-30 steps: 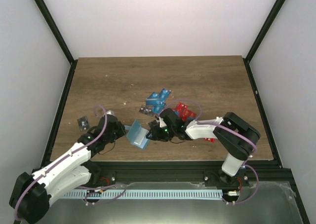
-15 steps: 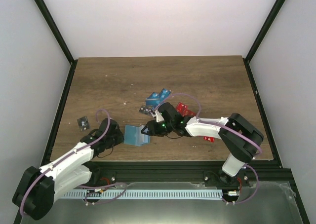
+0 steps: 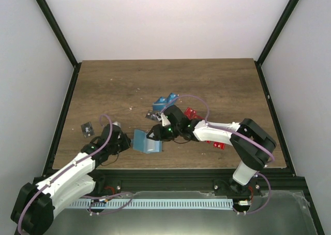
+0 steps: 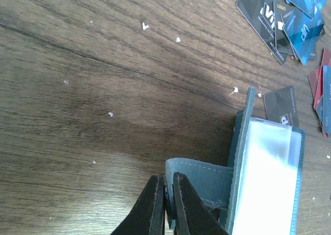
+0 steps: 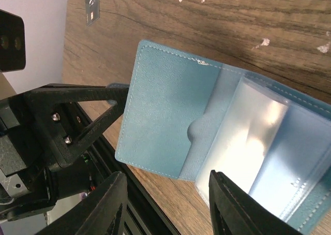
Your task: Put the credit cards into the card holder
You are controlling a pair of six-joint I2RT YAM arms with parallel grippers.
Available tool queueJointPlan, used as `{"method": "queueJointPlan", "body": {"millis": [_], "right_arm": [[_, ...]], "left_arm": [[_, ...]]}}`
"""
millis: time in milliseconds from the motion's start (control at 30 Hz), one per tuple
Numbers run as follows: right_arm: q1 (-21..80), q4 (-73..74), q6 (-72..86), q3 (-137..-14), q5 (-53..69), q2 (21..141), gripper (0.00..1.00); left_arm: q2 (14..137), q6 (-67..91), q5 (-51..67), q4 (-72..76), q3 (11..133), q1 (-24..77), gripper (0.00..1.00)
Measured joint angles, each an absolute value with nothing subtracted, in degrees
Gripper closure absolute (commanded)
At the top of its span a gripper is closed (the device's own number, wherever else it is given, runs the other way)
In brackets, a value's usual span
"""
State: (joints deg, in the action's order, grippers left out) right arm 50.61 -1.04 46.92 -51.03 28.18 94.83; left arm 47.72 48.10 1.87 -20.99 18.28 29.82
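Observation:
The teal card holder (image 3: 146, 141) lies open near the front edge, with its clear pockets (image 5: 248, 136) showing. My left gripper (image 3: 128, 142) is shut on the holder's teal flap (image 4: 204, 180); the gripper (image 4: 167, 196) pinches the flap's edge. My right gripper (image 3: 155, 134) is open and empty, and in its own view (image 5: 168, 209) it hovers over the holder's open inside (image 5: 165, 121). The credit cards lie behind it: blue ones (image 3: 166, 101), red ones (image 3: 192, 114) and a black one (image 3: 152, 115). Black cards (image 4: 264, 12) and blue cards (image 4: 305, 23) show in the left wrist view.
A lone black card (image 3: 87, 127) lies at the left, also in the right wrist view (image 5: 91, 2). A red card (image 3: 220, 145) lies under the right arm. Another black card (image 4: 282, 104) lies just behind the holder. The table's front edge and black rail (image 5: 139, 209) are close below the holder.
The holder, tilted up a second ago, now lies flatter and open. My right gripper has moved left and back over it. My left gripper has kept its hold and shifted slightly.

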Motion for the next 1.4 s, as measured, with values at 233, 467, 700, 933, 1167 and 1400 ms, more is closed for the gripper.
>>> {"method": "queueJointPlan", "body": {"millis": [233,467,700,933,1167,1400], "right_arm": [[50.6,-0.7,46.6,-51.4,27.0,95.8,0.55],[50.6,-0.8,47.4,-50.9,25.4,99.4,0.54],[50.6,-1.2,47.6,-49.8,24.4,100.5,0.51],[50.7,-4.2,47.6,-49.4,25.5,101.2,0.49],[50.7,-8.3,47.7,-48.8,29.2,102.2,0.49],[50.8,-9.9,47.6,-48.8,31.5,102.1,0.48]], "left_arm": [[48.6,47.7,2.6,-19.8,18.3,29.9,0.96],[48.7,47.7,2.8,-19.6,18.3,30.0,0.96],[49.7,47.7,2.8,-19.3,18.3,30.0,0.96],[51.0,47.7,2.7,-18.8,18.1,30.0,0.96],[52.5,47.7,2.7,-18.2,17.2,30.0,0.96],[53.9,47.5,2.7,-17.2,17.1,30.0,0.96]]}}
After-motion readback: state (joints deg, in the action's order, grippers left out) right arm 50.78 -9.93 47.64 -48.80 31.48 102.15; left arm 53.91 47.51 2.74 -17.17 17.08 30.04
